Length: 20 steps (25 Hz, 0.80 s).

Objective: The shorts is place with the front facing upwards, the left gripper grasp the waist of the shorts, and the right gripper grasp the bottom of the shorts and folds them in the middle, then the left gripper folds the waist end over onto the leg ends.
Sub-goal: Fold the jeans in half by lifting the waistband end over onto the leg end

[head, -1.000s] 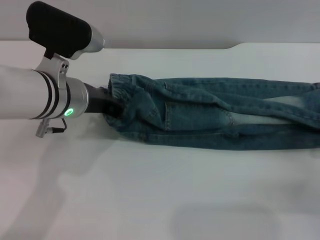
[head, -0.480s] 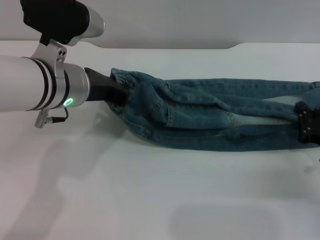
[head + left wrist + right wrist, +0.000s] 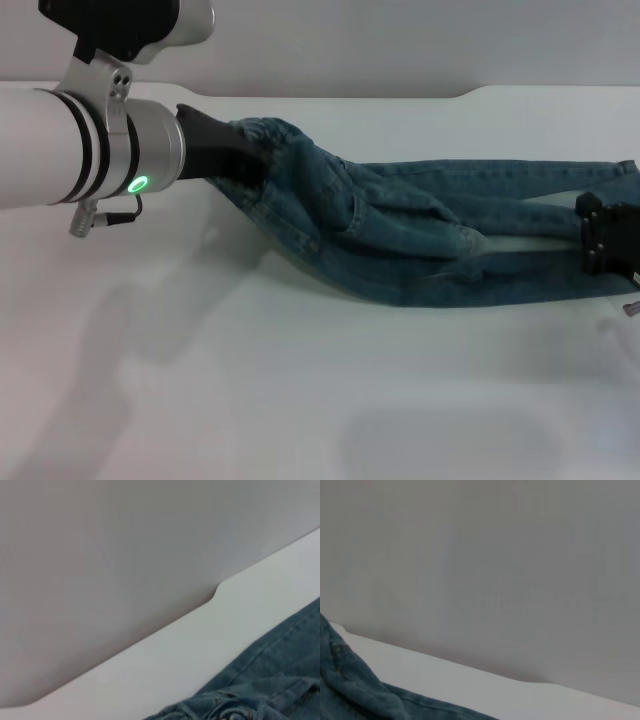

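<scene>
The shorts (image 3: 420, 245) lie folded lengthwise across the white bench (image 3: 300, 400), stretched left to right. The left gripper (image 3: 235, 160) has its jaws clenched on the waist (image 3: 270, 140), lifting that end clear, apparently to carry it over. At the right edge the right gripper (image 3: 610, 238) sits at the leg ends (image 3: 600, 175); its jaws are cut off, so I cannot tell their state.

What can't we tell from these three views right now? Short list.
- Head view: the left gripper fingertips are buried in the waist, so finger state is not visible.
- Head view: the right gripper is cut off by the frame edge at the leg ends; grasp unclear.
- Left wrist view: only a strip of the shorts; no fingers.
- Right wrist view: only a corner of denim; no fingers.
</scene>
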Available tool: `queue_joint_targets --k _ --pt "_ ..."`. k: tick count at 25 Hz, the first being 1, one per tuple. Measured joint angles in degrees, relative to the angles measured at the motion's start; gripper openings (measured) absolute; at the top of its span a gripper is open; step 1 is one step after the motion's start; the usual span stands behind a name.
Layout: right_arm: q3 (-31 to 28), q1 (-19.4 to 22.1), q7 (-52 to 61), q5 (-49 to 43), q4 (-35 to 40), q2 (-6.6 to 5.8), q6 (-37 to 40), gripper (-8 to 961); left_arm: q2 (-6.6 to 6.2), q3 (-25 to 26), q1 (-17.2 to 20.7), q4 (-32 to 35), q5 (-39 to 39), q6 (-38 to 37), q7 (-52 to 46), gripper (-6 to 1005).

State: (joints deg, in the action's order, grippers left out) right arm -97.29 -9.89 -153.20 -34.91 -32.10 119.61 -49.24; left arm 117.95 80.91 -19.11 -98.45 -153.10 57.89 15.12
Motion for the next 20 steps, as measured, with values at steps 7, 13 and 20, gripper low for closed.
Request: queue_joint_targets --k 7,13,20 --pt "1.9 -2.7 -1.6 1.6 1.5 0.1 0.7 0 0.0 0.0 0.1 -3.0 0.0 0.2 0.5 65" --pt "3.7 -5.9 -1.6 1.6 4.0 0.12 1.1 0 0.0 0.3 0.2 -4.2 0.0 0.2 0.8 67" --pt "4.3 -7.7 -1.7 1.6 4.4 0.19 1.6 0 0.0 0.4 0.9 -7.9 0.0 1.1 0.8 68"
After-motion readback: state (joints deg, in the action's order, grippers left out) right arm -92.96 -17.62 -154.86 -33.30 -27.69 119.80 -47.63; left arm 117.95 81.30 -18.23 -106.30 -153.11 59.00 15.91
